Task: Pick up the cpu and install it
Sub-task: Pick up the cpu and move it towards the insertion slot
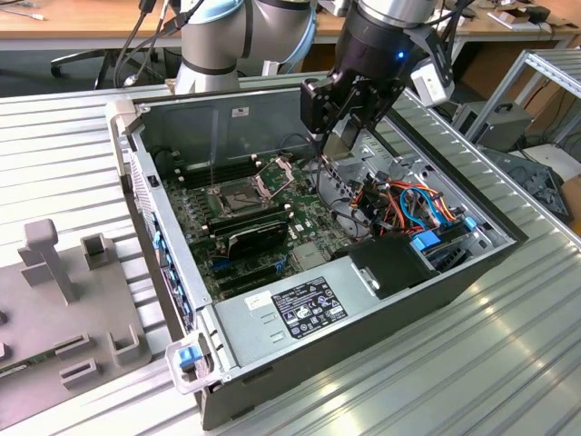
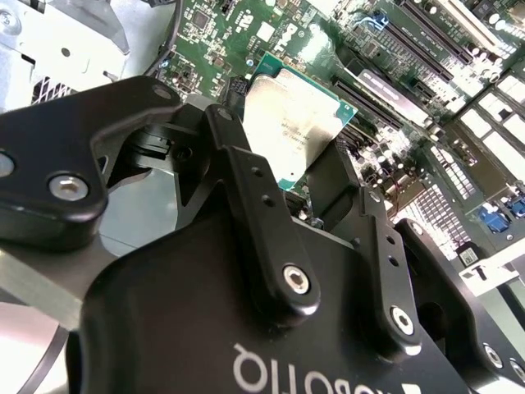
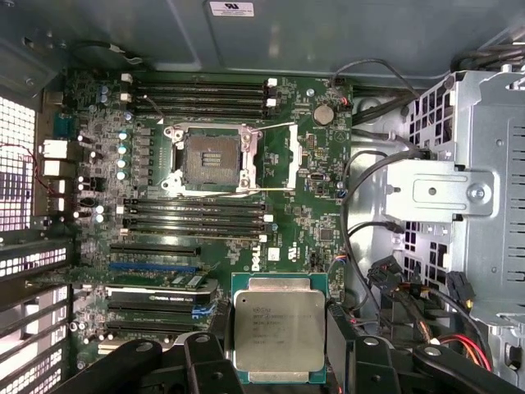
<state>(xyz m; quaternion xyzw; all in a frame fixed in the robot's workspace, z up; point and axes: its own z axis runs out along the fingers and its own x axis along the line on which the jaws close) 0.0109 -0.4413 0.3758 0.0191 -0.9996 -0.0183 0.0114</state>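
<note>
The cpu (image 3: pixel 279 332) sits clamped between the fingers (image 3: pixel 340 349) of the tool (image 3: pixel 277 349), one finger on each of two opposite edges. Its silver-grey top faces up towards the wrist in both wrist views. In the second wrist view the cpu (image 2: pixel 291 115) juts out past the fingertips of the tool (image 2: pixel 287 164), with its green edge showing. It hangs clear above the board (image 3: pixel 312 222), touching nothing but the tool.

Out ahead of the tool, well apart from it, the socket (image 3: pixel 212 156) lies open, with its frame (image 3: pixel 287 156) swung up beside it. Memory slots (image 3: pixel 197 215) run between the tool and the socket, and more lie beyond it. A black card (image 3: pixel 156 300) lies just beside the tool on one side. On the other side are loose cables (image 3: pixel 361 246) and the drive cage (image 3: pixel 459 180).

In the exterior view the arm (image 1: pixel 218 36) reaches over the far wall of the case (image 1: pixel 454 272), which stands on the ribbed counter (image 1: pixel 508 363). The tool (image 1: pixel 345 136) tilts down into the case, above the board and towards the exterior view's right of the socket (image 1: pixel 227 195).
</note>
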